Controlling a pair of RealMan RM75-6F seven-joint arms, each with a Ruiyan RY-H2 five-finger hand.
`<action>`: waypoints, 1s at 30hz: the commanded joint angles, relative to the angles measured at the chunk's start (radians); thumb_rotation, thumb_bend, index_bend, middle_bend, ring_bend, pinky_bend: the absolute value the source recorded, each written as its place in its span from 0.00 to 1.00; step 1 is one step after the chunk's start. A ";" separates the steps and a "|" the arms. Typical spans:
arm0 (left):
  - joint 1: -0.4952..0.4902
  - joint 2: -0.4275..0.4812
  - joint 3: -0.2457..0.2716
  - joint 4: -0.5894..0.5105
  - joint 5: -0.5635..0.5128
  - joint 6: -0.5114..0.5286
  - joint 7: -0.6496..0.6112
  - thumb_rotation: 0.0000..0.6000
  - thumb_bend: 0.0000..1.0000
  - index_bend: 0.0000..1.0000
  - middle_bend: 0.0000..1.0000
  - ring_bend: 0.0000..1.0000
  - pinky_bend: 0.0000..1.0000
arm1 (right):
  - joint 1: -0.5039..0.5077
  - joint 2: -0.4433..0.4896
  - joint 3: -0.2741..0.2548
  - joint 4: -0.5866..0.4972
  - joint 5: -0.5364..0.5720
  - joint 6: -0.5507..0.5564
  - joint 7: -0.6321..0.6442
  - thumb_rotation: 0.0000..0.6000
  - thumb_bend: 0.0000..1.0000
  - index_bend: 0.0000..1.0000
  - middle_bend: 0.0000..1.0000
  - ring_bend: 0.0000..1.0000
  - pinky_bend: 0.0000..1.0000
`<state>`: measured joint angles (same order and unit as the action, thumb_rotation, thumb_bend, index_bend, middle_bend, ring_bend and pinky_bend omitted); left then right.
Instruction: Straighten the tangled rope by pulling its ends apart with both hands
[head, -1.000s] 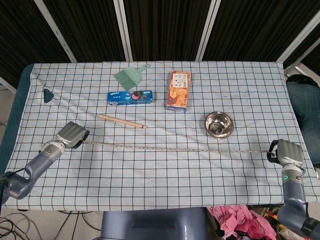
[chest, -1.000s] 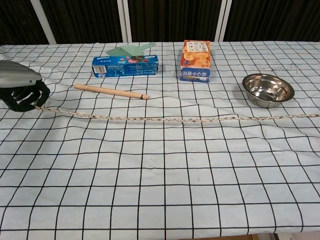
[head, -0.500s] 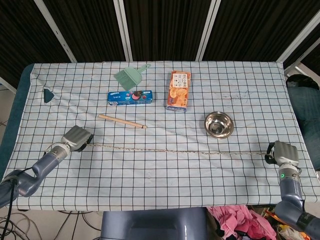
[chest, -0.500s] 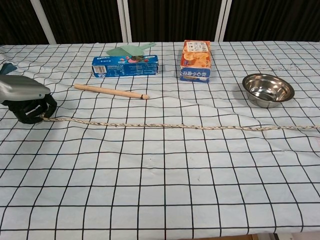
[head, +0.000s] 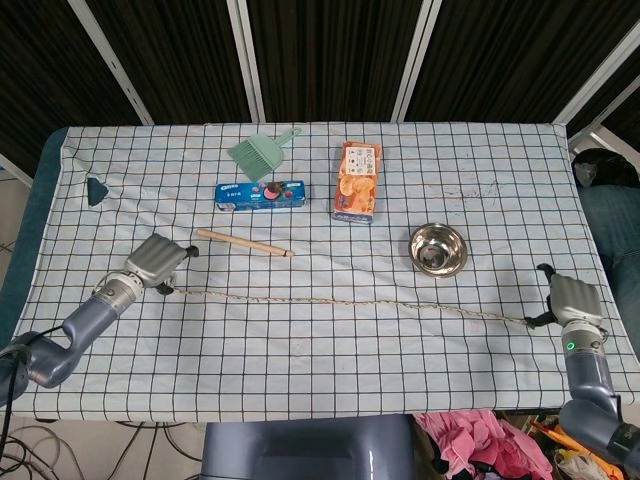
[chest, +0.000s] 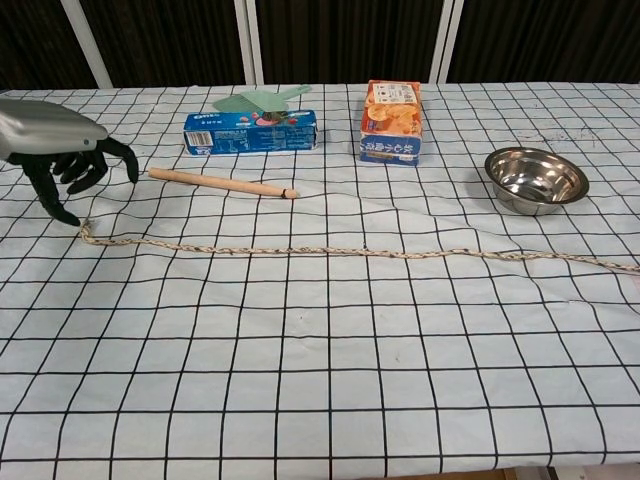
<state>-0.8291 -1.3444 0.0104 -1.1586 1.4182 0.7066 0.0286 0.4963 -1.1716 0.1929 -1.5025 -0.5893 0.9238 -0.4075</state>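
The thin braided rope (head: 350, 303) lies stretched almost straight across the checked tablecloth, with slight waves; it also shows in the chest view as the rope (chest: 350, 251). My left hand (head: 160, 258) hovers just above the rope's left end with its fingers spread, and one fingertip is close to that end. In the chest view the left hand (chest: 60, 150) plainly holds nothing. My right hand (head: 572, 299) sits at the table's right edge beside the rope's right end, fingers apart, not gripping the rope. The chest view does not show it.
A wooden stick (head: 245, 243) lies just behind the rope's left part. Farther back are a blue cookie box (head: 262, 194), an orange snack box (head: 357, 181), a green dustpan (head: 260, 152) and a steel bowl (head: 437, 249). A dark green triangle (head: 97, 189) sits at the left edge.
Both hands have let go of the rope ends and spread their fingers. The left hand has lifted slightly. The rope has gone slack and settled on the cloth.
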 joint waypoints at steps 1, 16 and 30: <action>-0.001 0.115 -0.039 -0.145 -0.053 0.018 0.053 1.00 0.11 0.27 0.60 0.52 0.51 | -0.022 0.131 0.053 -0.150 -0.016 0.087 0.033 1.00 0.06 0.13 0.80 0.87 0.90; 0.383 0.413 0.001 -0.662 0.013 0.674 0.271 1.00 0.10 0.23 0.21 0.09 0.09 | -0.235 0.102 -0.082 -0.404 -0.624 0.605 0.072 1.00 0.08 0.12 0.23 0.34 0.26; 0.673 0.341 0.137 -0.554 0.056 0.874 0.056 1.00 0.09 0.20 0.10 0.00 0.00 | -0.356 -0.046 -0.227 -0.182 -0.876 0.721 0.151 1.00 0.10 0.12 0.15 0.26 0.25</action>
<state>-0.1896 -0.9813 0.1254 -1.7576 1.4577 1.5782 0.1623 0.1536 -1.2060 -0.0194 -1.7099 -1.4509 1.6441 -0.2864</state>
